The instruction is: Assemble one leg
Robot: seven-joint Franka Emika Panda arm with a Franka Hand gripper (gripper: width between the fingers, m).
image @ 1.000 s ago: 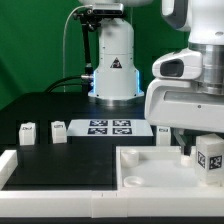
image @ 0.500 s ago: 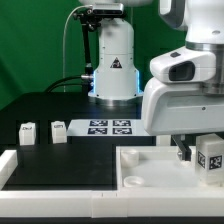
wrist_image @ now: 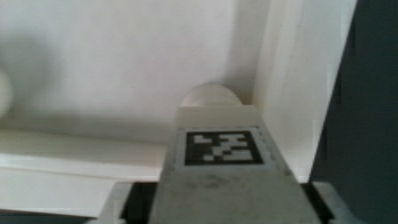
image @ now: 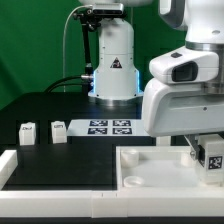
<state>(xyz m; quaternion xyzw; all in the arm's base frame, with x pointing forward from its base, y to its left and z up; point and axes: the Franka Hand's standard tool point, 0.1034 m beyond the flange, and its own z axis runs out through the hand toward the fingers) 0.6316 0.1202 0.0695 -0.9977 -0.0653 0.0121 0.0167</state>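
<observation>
Gripper (image: 206, 160): two-finger, clamped on small white stubby block-shaped leg (image: 211, 156) with black-and-white square tag, at four o'clock in exterior view, over large flat white square panel (image: 150, 160). Step, judged: leg held, being screwed into its corner hole. Next move calls for turning the leg in its corner hole, kept upright.

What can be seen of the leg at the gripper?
The leg is a small white stubby block, plastic-looking, with a black-and-white square tag on its face. It sits clamped between the fingers of the gripper, over the white panel at the exterior view's right. It stands in the panel's corner hole.
</observation>
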